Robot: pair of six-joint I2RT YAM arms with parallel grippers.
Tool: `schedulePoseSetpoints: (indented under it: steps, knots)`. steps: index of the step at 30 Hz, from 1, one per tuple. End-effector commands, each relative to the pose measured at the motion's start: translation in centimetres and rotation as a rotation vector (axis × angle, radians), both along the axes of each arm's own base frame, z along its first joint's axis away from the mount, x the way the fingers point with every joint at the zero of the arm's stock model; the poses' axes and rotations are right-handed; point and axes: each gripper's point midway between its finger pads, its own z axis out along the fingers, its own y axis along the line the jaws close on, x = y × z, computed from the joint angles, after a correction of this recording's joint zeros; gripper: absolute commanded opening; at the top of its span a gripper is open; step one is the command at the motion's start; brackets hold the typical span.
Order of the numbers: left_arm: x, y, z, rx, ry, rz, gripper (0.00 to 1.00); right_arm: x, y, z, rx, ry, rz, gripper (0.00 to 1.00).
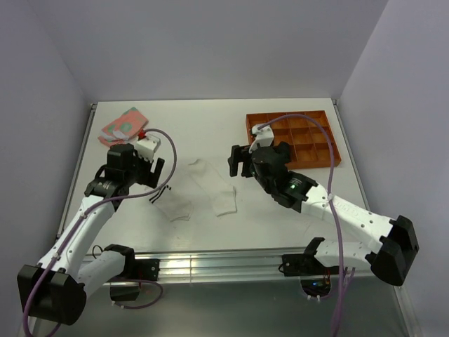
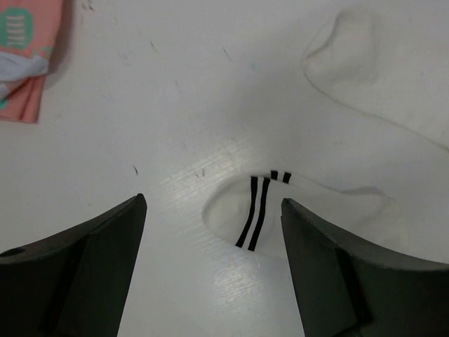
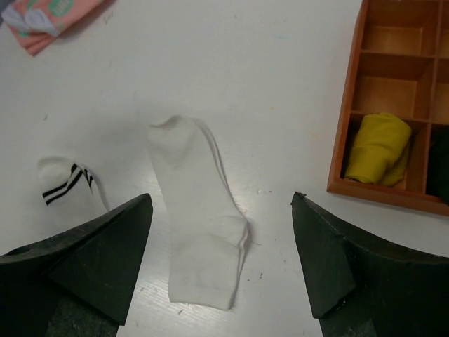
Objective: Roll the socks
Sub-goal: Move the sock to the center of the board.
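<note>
Hanging spread, left gripper [image 2: 214, 202] and right gripper [image 3: 221, 199] partly hide the striped sock [image 2: 242, 210] beside the plain sock [image 3: 200, 232].

Left wrist view: the cloth [image 2: 24, 60] was cut off at 10 o'clock, the plain sock [image 2: 379, 81] at 3. Right wrist view: a finger [image 3: 84, 267] hid part of the striped sock [image 3: 63, 189] at 8 o'clock; the tray [image 3: 372, 195] ran off at 3.

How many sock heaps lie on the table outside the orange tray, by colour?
Plain white heap: 1
White heap with black stripes: 1
Pink patterned heap: 1
Total: 3
</note>
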Motion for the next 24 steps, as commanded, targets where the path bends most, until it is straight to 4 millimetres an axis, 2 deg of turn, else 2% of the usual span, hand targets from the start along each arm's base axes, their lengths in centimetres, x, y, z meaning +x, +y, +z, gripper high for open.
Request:
schedulePoseSetpoints:
  steps: [1, 4, 7, 10, 13, 18, 24]
  knots:
    - [-2.4, -0.4, -3.4, 0.07, 0.106, -0.106, 0.81, 0.2, 1.7, 1.6, 0.054, -0.017, 0.043, 0.87]
    - [-4.2, -1.3, -5.6, 0.084, 0.176, -0.198, 0.74, 0.5, 2.0, 1.4, 0.066, -0.02, 0.043, 0.87]
    - [-6.3, -3.4, -6.6, 0.075, 0.192, -0.331, 0.72, 0.6, 2.0, 1.1, 0.074, -0.017, 0.026, 0.87]
    - [-7.7, -4.3, -7.1, 0.117, 0.143, -0.477, 0.73, 0.6, 1.9, 0.8, 0.084, -0.013, 0.021, 0.86]
    - [-8.0, -5.0, -7.6, 0.145, 0.111, -0.558, 0.72, 0.5, 1.8, 0.5, 0.091, -0.01, 0.013, 0.86]
    - [-8.0, -7.5, -8.5, 0.09, 0.171, -0.595, 0.61, 0.4, 0.8, 0.0, 0.091, -0.01, -0.029, 0.85]
    - [-8.6, -10.1, -9.9, 0.106, 0.207, -0.623, 0.58, 0.3, -0.3, -0.2, 0.081, -0.012, -0.069, 0.85]
